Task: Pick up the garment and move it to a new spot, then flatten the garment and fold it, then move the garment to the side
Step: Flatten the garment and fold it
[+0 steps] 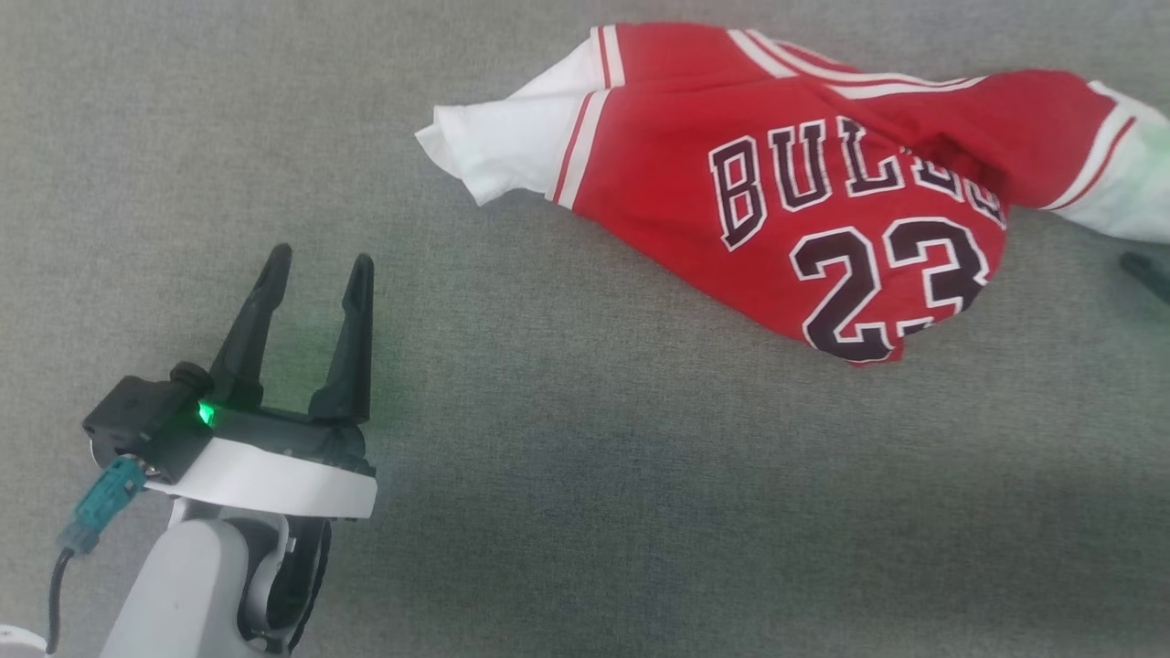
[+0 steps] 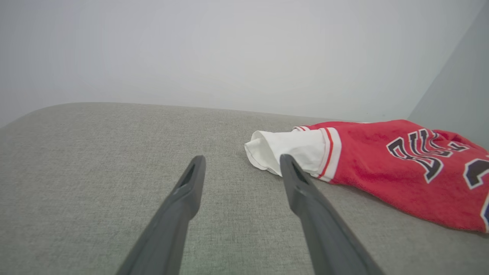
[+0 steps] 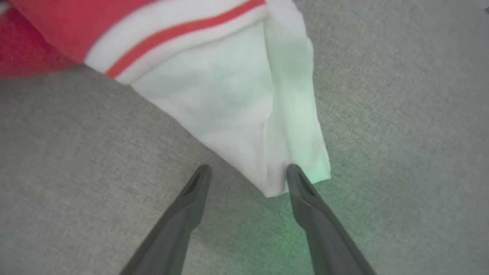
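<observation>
The garment (image 1: pixel 695 183) lies crumpled on the grey cloth surface at the upper right, red with dark "BULLS" and "23" facing up and a white sleeve at each end. My left gripper (image 1: pixel 320 258) is open at the lower left, well apart from the shirt. In the left wrist view, the left gripper (image 2: pixel 242 160) points past the near white sleeve (image 2: pixel 290 152). My right gripper (image 3: pixel 248 170) is open, and the corner of the other white sleeve (image 3: pixel 229 95) reaches in between its fingertips. One right fingertip (image 1: pixel 1147 271) shows at the right edge of the head view.
The grey fabric surface (image 1: pixel 548 475) spreads out on all sides of the shirt. A pale wall (image 2: pixel 229 49) rises behind the surface's far edge in the left wrist view.
</observation>
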You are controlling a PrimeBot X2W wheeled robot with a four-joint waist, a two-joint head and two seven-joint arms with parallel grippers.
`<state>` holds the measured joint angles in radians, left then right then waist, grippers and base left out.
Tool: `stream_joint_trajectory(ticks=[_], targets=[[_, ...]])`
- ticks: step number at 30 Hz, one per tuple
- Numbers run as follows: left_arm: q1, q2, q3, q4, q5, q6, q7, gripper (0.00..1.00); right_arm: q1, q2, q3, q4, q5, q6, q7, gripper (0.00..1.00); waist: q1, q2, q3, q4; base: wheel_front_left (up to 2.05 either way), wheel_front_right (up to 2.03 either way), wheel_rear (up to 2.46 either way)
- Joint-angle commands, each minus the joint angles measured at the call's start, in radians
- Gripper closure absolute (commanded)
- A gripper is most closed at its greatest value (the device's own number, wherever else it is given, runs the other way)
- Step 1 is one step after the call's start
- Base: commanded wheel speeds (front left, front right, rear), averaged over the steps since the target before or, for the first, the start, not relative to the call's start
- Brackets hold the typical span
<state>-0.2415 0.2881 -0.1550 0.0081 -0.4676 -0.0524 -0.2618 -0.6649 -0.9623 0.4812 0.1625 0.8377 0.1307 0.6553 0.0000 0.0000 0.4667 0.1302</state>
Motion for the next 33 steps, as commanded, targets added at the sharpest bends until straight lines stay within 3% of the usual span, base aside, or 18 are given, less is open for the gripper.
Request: stream_joint_trajectory(ticks=[1, 3, 4, 5, 6, 13, 19, 24, 29, 33], targets=[[-0.011, -0.019, 0.024, -0.004, 0.023, -0.019, -0.004, 0.00, -0.038, -0.013, 0.036, 0.012, -0.002, 0.000, -0.003, 0.00, 0.0000, 0.0000, 0.023, 0.010, 0.00, 0.00, 0.00], [-0.015, -0.037, 0.041, -0.005, 0.029, -0.032, -0.004, 0.00, -0.058, -0.008, 0.069, 0.028, 0.004, 0.000, -0.014, 0.00, 0.0000, 0.0000, 0.033, 0.009, 0.00, 0.00, 0.00], [-0.016, -0.044, 0.045, -0.005, 0.036, -0.039, -0.004, 0.00, -0.068, -0.005, 0.085, 0.036, 0.005, 0.000, -0.022, 0.22, 0.0000, 0.0000, 0.036, 0.008, 0.00, 0.00, 0.00], [-0.017, -0.052, 0.050, -0.004, 0.042, -0.044, -0.005, 0.00, -0.077, -0.003, 0.102, 0.042, 0.006, 0.000, -0.028, 0.64, 0.0000, 0.0000, 0.039, 0.007, 0.00, 0.00, 0.00], [-0.017, -0.058, 0.055, -0.002, 0.048, -0.050, -0.004, 0.00, -0.086, 0.000, 0.118, 0.048, 0.010, 0.000, -0.031, 1.00, 0.0000, 0.0000, 0.042, 0.004, 0.00, 0.00, 0.00], [-0.012, -0.086, 0.080, 0.010, 0.073, -0.067, -0.004, 0.00, -0.134, -0.013, 0.124, 0.080, 0.114, -0.001, -0.021, 1.00, 0.0000, 0.0000, 0.037, -0.020, 0.00, 0.00, 0.00], [0.003, -0.099, 0.094, 0.013, 0.084, -0.076, -0.005, 0.00, -0.138, -0.063, 0.012, 0.079, 0.307, -0.001, 0.037, 1.00, 0.0000, 0.0000, 0.015, -0.047, 0.00, 0.00, 0.00], [0.010, -0.099, 0.090, 0.016, 0.085, -0.078, -0.005, 0.00, -0.104, -0.095, -0.130, 0.168, 0.485, 0.000, 0.117, 1.00, 0.0000, 0.0000, 0.005, -0.055, 0.00, 0.00, 0.00], [-0.001, -0.094, 0.071, 0.015, 0.069, -0.079, -0.004, 0.00, -0.074, -0.124, -0.164, 0.331, 0.367, 0.000, 0.120, 1.00, 0.0000, 0.0000, 0.007, -0.049, 0.00, 0.00, 0.00], [-0.011, -0.088, 0.051, 0.025, 0.060, -0.079, -0.005, 0.00, -0.088, -0.062, -0.178, 0.455, 0.239, 0.000, 0.092, 1.00, 0.0000, 0.0000, 0.005, -0.042, 0.00, 0.00, 0.00]])
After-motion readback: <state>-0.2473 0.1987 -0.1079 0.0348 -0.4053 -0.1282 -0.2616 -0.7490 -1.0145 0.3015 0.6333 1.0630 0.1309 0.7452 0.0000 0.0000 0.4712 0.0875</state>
